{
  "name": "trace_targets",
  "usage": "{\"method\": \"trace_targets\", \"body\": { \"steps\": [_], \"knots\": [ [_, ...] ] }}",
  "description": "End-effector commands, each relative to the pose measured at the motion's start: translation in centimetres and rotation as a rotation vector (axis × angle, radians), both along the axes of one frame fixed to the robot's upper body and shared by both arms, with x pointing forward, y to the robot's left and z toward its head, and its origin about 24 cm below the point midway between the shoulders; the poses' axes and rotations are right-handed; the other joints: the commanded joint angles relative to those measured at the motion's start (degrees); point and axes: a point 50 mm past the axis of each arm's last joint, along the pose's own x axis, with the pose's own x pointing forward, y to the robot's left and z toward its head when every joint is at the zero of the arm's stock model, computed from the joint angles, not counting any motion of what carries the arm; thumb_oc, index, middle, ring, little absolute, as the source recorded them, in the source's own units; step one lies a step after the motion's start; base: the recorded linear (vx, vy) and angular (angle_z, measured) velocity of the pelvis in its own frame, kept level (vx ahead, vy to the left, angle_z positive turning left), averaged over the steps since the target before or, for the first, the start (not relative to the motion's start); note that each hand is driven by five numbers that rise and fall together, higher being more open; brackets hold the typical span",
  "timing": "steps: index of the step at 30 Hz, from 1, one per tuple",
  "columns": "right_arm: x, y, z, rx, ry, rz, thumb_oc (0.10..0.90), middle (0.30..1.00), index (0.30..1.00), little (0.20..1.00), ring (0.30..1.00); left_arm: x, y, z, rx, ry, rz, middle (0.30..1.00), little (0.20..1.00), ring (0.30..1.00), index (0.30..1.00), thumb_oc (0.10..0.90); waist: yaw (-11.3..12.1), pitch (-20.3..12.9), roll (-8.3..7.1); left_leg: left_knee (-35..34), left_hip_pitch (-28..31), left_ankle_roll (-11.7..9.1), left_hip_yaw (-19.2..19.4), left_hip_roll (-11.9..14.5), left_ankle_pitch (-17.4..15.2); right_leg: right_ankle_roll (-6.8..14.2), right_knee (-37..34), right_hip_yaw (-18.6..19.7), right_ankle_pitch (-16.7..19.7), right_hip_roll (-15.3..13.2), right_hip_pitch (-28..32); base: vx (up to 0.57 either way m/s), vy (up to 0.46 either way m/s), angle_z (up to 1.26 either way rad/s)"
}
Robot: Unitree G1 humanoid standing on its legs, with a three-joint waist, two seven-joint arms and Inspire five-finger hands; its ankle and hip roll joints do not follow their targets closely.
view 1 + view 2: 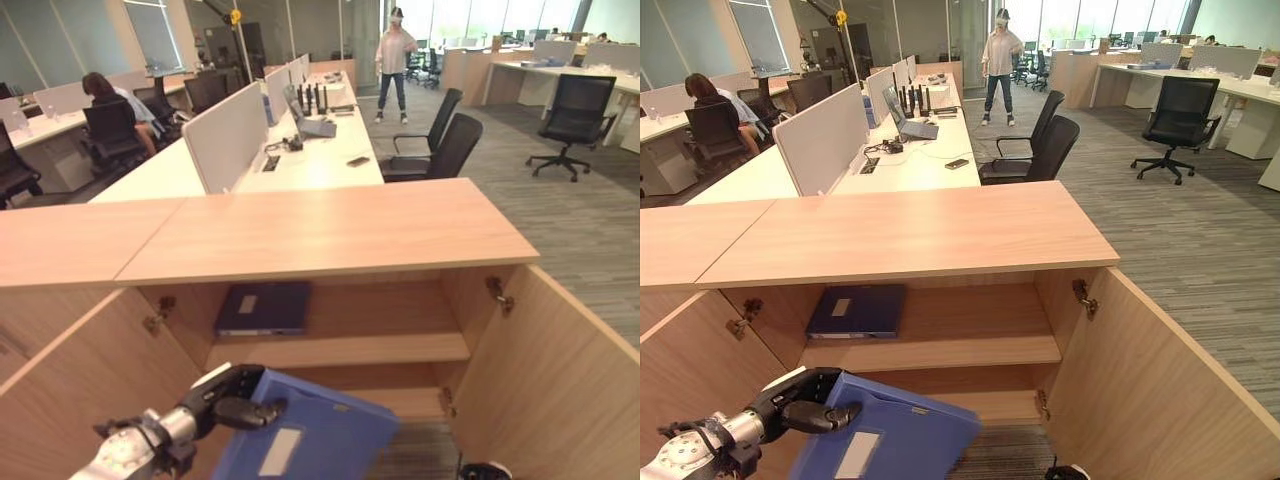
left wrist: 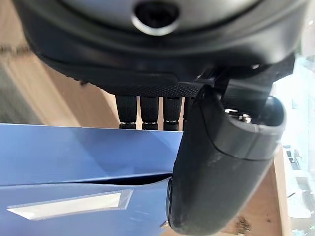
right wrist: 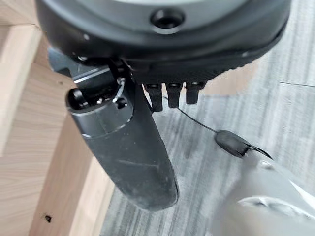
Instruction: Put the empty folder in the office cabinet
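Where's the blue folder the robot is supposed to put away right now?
The blue folder is pinched in the left hand, low in the left eye view before the open office cabinet, below the shelf holding a dark folder.

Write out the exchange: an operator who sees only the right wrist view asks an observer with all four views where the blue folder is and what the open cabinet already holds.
Operator: Where is the blue folder?
Observer: The left hand grips the blue folder at one edge, low in front of the cabinet.
Operator: What does the cabinet already hold?
Observer: A dark folder lies flat on the left part of the upper shelf.
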Motion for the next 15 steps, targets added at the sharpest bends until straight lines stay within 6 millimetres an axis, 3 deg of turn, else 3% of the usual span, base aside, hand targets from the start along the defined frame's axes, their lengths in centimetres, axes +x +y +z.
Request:
{"method": "trace_targets", "body": {
  "steps": [1,2,4,5,7,8,12,15],
  "knots": [
    [10.0,0.9,5.6,-0.056,-0.394,0.256,0.8,0.9,0.9,0.9,0.9,4.7,0.6,7.2,0.198,-0.442,-0.077,0.3,0.3,0.3,0.3,0.4,-0.3,2.0,-2.26,0.0,3.1,-0.7,-1.6,1.3,-6.1,0.4,0.4,-2.2,-1.7,-0.8,-1.0,0.0,0.0,0.0],
    [10.0,0.8,5.6,-0.057,-0.394,0.256,0.8,0.9,0.9,0.9,0.9,4.7,0.6,7.2,0.197,-0.443,-0.077,0.3,0.3,0.3,0.3,0.4,-0.3,1.9,-2.23,0.0,2.8,-0.7,-1.7,1.3,-6.0,0.4,0.4,-2.3,-1.6,-0.8,-1.2,0.0,0.0,0.0],
    [12.1,1.4,8.4,-0.094,-0.516,0.401,0.8,0.9,0.9,0.9,0.9,4.7,0.6,7.5,0.252,-0.489,-0.064,0.3,0.3,0.3,0.3,0.4,-0.6,2.1,-2.33,0.0,2.8,-0.6,-1.8,1.2,-6.1,0.4,0.4,-2.2,-1.7,-0.9,-1.3,0.0,0.0,0.0],
    [12.1,1.4,8.4,-0.094,-0.516,0.401,0.8,0.9,0.9,0.9,0.9,4.6,0.6,7.5,0.252,-0.488,-0.064,0.3,0.3,0.3,0.3,0.4,-0.6,2.1,-2.31,0.0,2.8,-0.6,-1.8,1.2,-6.1,0.4,0.4,-2.2,-1.7,-0.9,-1.3,0.0,0.0,0.0],
    [14.4,2.6,13.4,-0.158,-0.689,0.656,0.8,0.9,0.9,0.9,0.9,4.2,1.4,7.7,0.352,-0.555,0.002,0.3,0.3,0.3,0.3,0.4,-0.8,2.4,-2.83,0.0,2.7,-0.4,-1.7,1.3,-6.4,0.2,0.4,-2.2,-2.0,-1.0,-1.5,0.0,0.0,0.0],
    [14.6,2.9,14.3,-0.165,-0.713,0.701,0.8,0.9,0.9,0.9,0.9,4.2,1.5,7.6,0.376,-0.563,0.011,0.3,0.3,0.3,0.3,0.4,-0.8,2.5,-2.93,0.0,2.7,-0.4,-1.7,1.4,-6.5,0.2,0.4,-2.2,-2.1,-1.0,-1.6,0.0,0.0,0.0],
    [14.9,4.4,16.8,-0.146,-0.798,0.81,0.8,0.9,0.9,0.9,0.9,4.2,1.3,7.3,0.376,-0.584,0.047,0.3,0.3,0.3,0.3,0.4,-0.8,2.8,-3.0,0.0,2.6,-0.3,-1.5,1.5,-6.6,-0.1,0.4,-2.1,-2.3,-0.9,-1.7,0.0,0.0,0.0],
    [14.8,5.0,17.2,-0.133,-0.819,0.836,0.8,0.9,0.9,0.9,0.9,4.2,0.9,7.2,0.357,-0.596,0.049,0.3,0.3,0.3,0.3,0.4,-0.8,2.9,-2.94,0.0,2.7,-0.3,-1.4,1.6,-6.7,-0.1,0.4,-2.2,-2.3,-0.8,-1.7,0.0,0.0,0.0]
  ]
}}
